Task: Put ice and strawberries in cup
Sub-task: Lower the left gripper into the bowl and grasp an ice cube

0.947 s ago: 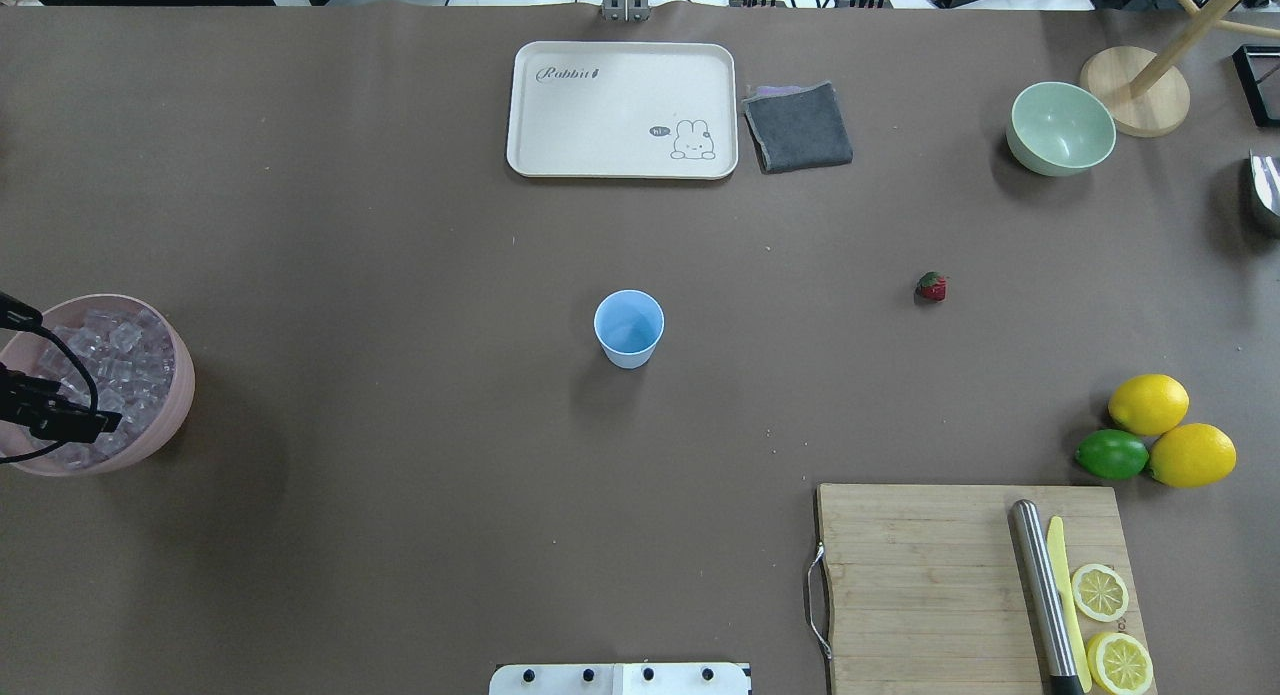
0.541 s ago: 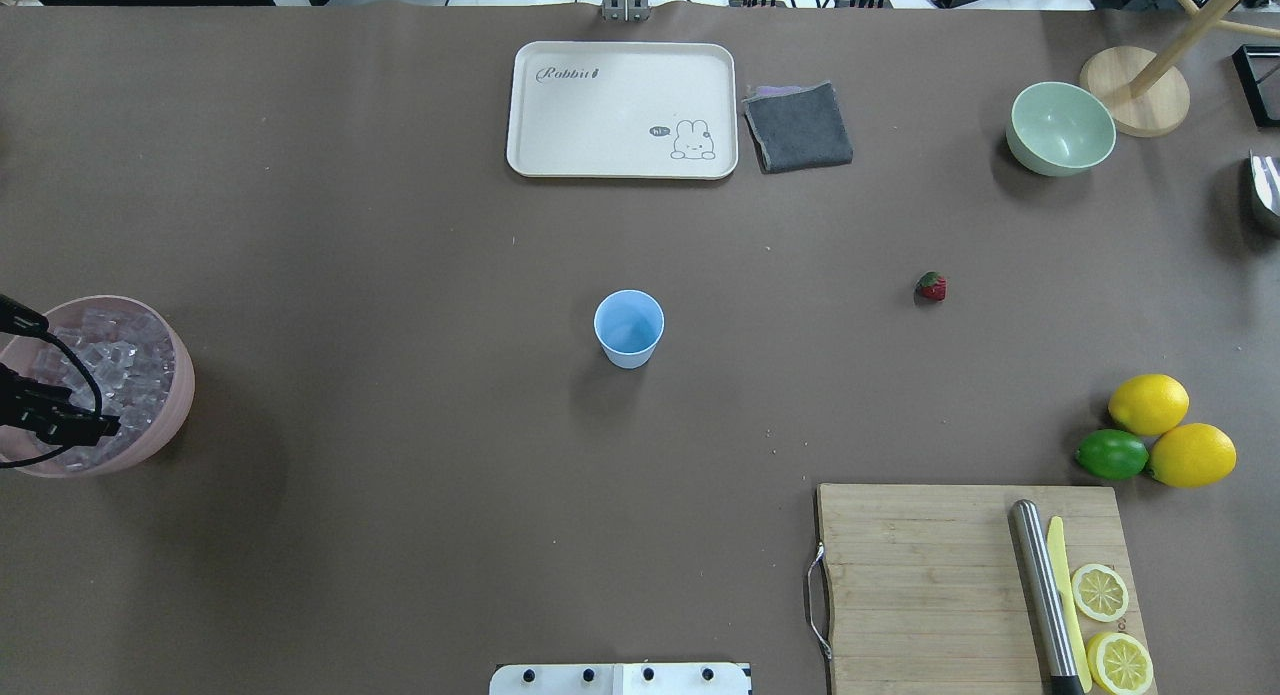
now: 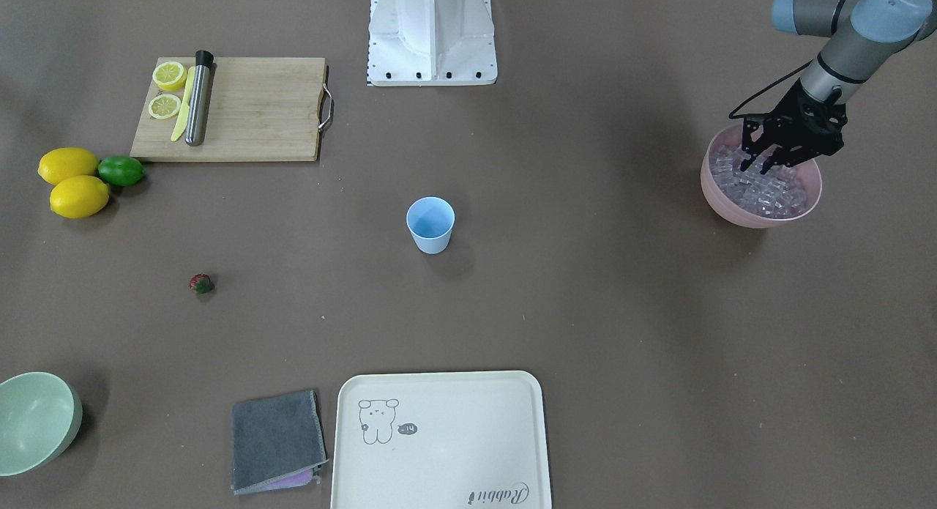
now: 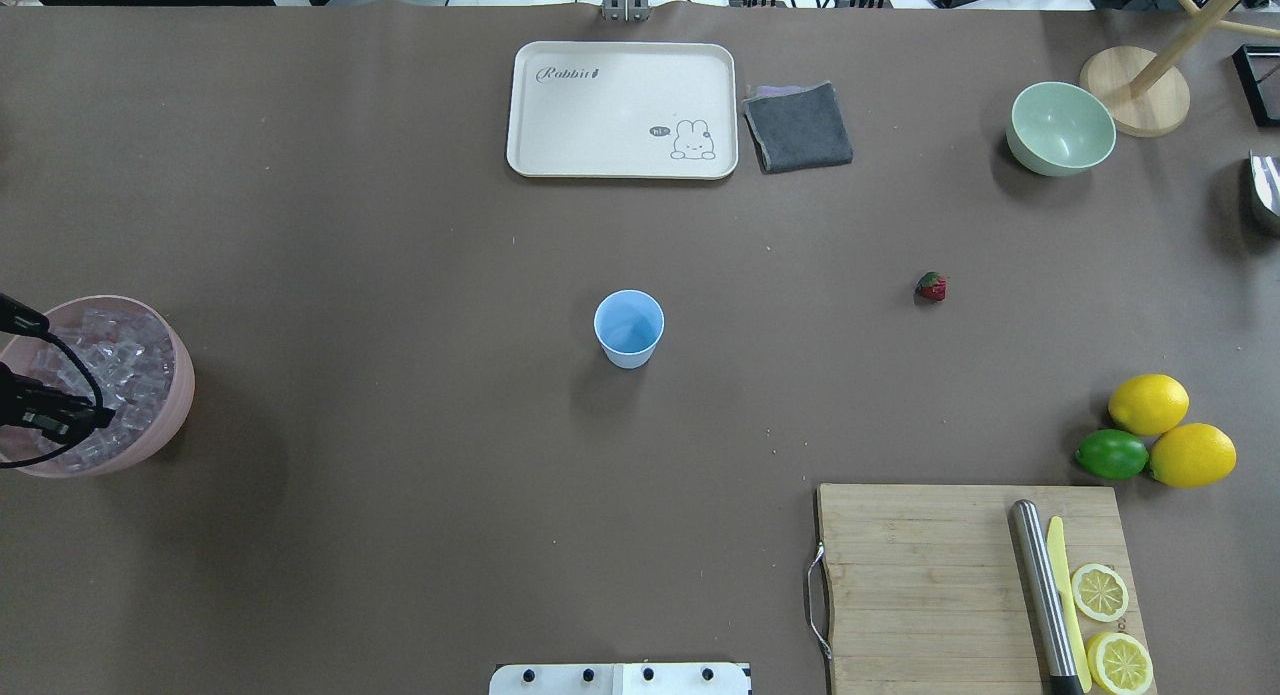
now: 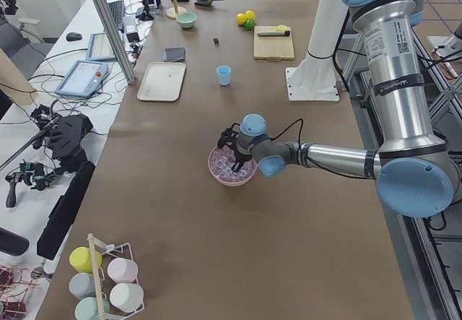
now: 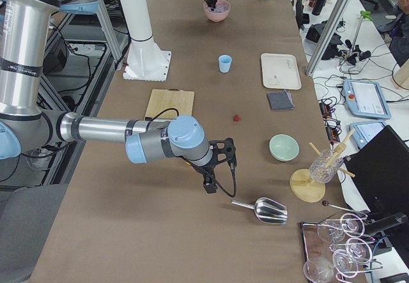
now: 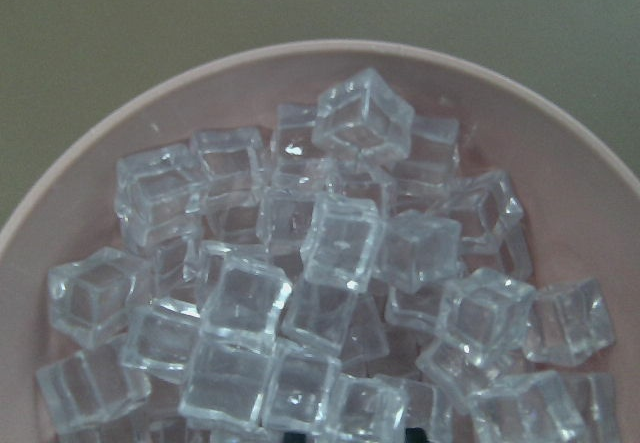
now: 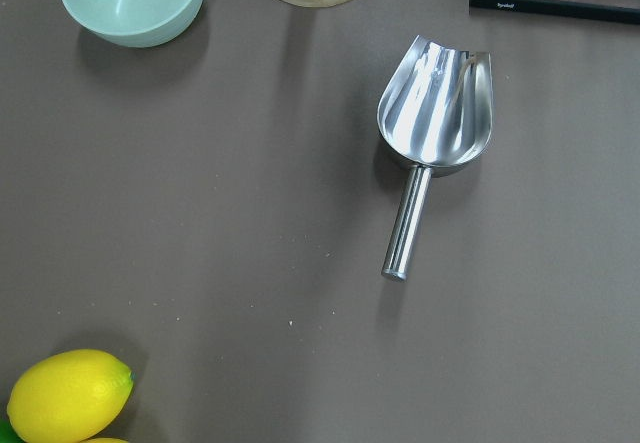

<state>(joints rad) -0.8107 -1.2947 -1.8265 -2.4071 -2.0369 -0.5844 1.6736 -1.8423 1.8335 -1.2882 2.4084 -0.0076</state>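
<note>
The light-blue cup (image 4: 628,328) stands upright and empty mid-table, also in the front view (image 3: 430,225). The ice (image 7: 340,243) is a heap of clear cubes in a pink bowl (image 4: 182,395) at the table's left end. My left gripper (image 3: 760,165) hangs over the bowl with its fingers closing among the cubes; I cannot tell if they hold any. The tiny red strawberry (image 4: 931,287) lies alone on the table, right of the cup. My right gripper (image 6: 208,182) shows only in the exterior right view, low over the table near a metal scoop; I cannot tell if it is open or shut.
A metal scoop (image 8: 432,133) lies below the right wrist. Two lemons (image 4: 1148,403) and a lime (image 4: 1111,454) sit by a wooden cutting board (image 4: 920,575) with a knife and lemon slices. A cream tray (image 4: 622,110), grey cloth (image 4: 798,127) and pale green bowl (image 4: 1061,128) are at the far side.
My left gripper has shifted slightly over the pink bowl, closer to the ice. Nothing else has moved.
</note>
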